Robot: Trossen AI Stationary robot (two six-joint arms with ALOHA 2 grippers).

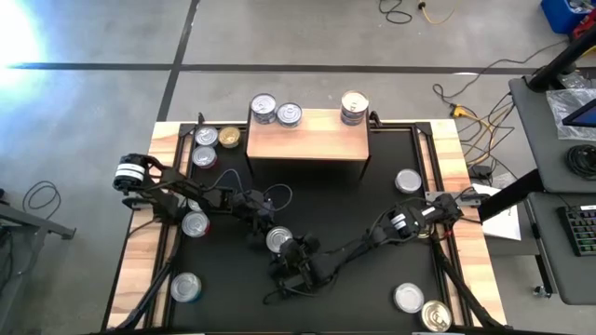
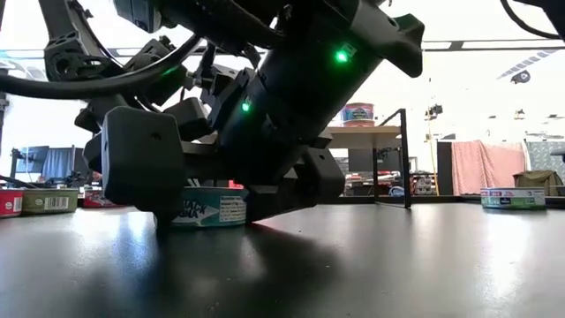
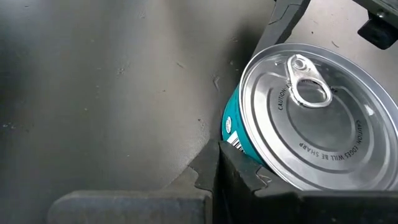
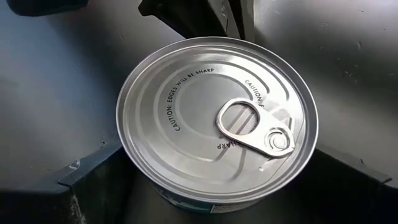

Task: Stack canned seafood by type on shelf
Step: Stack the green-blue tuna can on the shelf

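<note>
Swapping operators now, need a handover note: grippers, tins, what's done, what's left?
Left gripper and right gripper are both at one teal-labelled tin, which sits on the black mat. Grip unclear.
The shelf shows shelved tins: two tops at its left end, one at its right.
Left: this tin plus eight others off the shelf.

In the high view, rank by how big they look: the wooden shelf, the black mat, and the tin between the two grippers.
1. Black mat
2. Shelf
3. Tin, clearly smallest
</note>
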